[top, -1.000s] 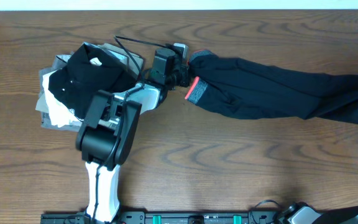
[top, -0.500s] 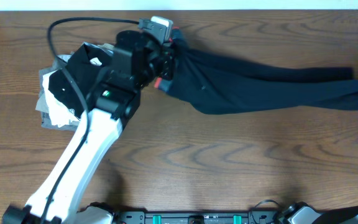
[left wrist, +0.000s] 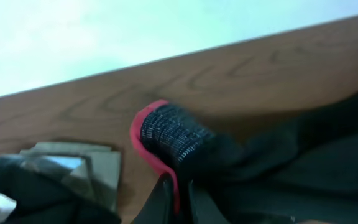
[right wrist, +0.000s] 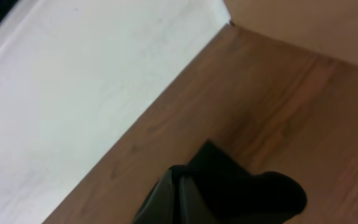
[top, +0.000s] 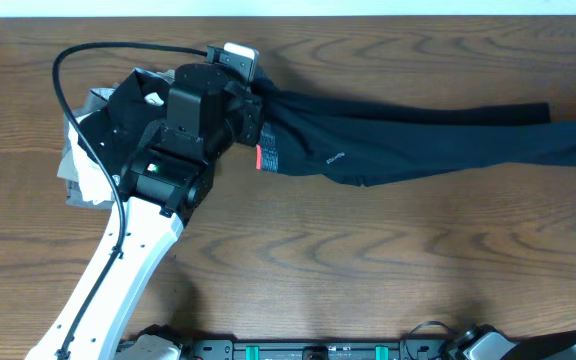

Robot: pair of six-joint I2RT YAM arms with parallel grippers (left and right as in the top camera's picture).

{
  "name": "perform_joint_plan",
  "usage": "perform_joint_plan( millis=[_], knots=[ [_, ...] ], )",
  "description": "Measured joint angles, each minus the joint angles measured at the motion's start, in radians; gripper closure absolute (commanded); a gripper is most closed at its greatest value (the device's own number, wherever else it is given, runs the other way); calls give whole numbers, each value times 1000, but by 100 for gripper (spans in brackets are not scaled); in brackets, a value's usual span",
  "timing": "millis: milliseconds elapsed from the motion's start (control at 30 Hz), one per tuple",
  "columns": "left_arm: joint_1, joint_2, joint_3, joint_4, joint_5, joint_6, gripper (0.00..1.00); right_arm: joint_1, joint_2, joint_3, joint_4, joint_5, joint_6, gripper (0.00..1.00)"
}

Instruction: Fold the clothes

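The left gripper (top: 255,108) is pinching shut on the grey-and-coral waistband (left wrist: 169,134) of the leggings (top: 408,140), which are stretching rightward across the table (top: 368,260). The right gripper (right wrist: 178,193) is closed too, seemingly nipping a black leg end. Advisable: holding the cloth taut and low, clear of the garment heap (top: 98,150) beside it, before laying flat. One leg is running off the overhead view; the right gripper is not showing there.
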Motion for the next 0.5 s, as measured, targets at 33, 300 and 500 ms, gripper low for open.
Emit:
perform_joint_plan(
  millis=[33, 300, 500],
  knots=[
    [0, 0, 0, -19, -1, 2, 94, 0, 0, 1, -31, 11, 0, 98],
    [0, 0, 0, -208, -49, 2, 94, 0, 8, 1, -268, 183, 8, 97],
    [0, 0, -1, -257, -90, -13, 94, 0, 95, 1, -297, 273, 11, 89]
  ],
)
